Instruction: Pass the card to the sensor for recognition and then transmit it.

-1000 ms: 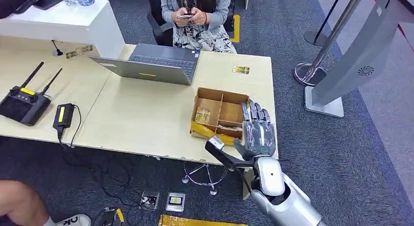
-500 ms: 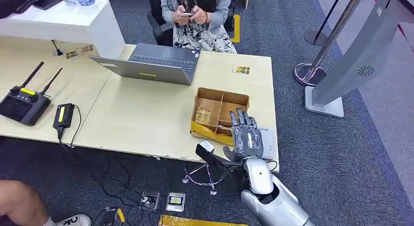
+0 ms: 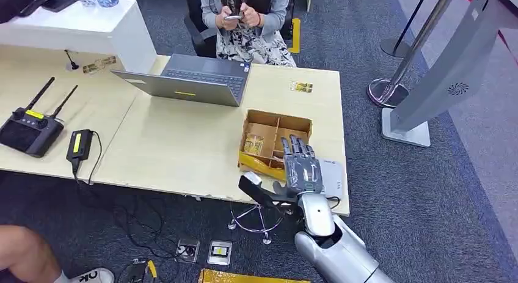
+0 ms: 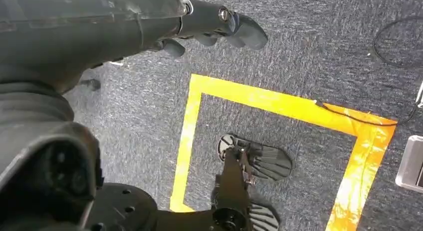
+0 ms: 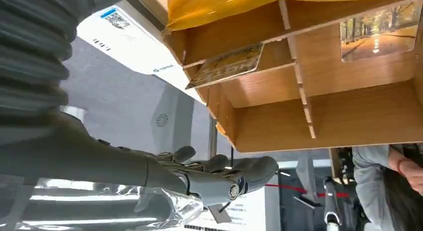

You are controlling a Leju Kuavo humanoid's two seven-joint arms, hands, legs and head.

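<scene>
**Right hand poised over the card box**

Going from left to right across the head view, we see a black controller (image 3: pixel 27 129) with two antennas, a small black charger (image 3: pixel 79 144), then an open laptop (image 3: pixel 189 81) with a seated person (image 3: pixel 244 23) behind it holding a phone. Further right on the surface (image 3: pixel 171 154) stands the wooden divided box (image 3: pixel 275 142), and just beside it a white device (image 3: pixel 333 175) lies flat. Past the surface edge a grey slanted stand (image 3: pixel 452 69) rises from the carpet; we judge it may be the sensor, but cannot be sure.

Our left hand (image 4: pixel 219 24) hangs over the floor, fingers loosely curled around nothing we can see. Our right hand (image 3: pixel 300 167) hovers over the near right part of the box, fingers (image 5: pixel 224 176) spread and empty.

The cards sit in the box. One card (image 5: pixel 227 66) in the near right compartment leans tilted against a divider, its long axis running along that compartment. Another picture card (image 5: pixel 379 31) rests in a compartment further in.

What could go wrong: the compartment is narrow, so broad fingers may strike the dividers and shove the box. The leaning card may slip flat, leaving no edge to pinch.
</scene>
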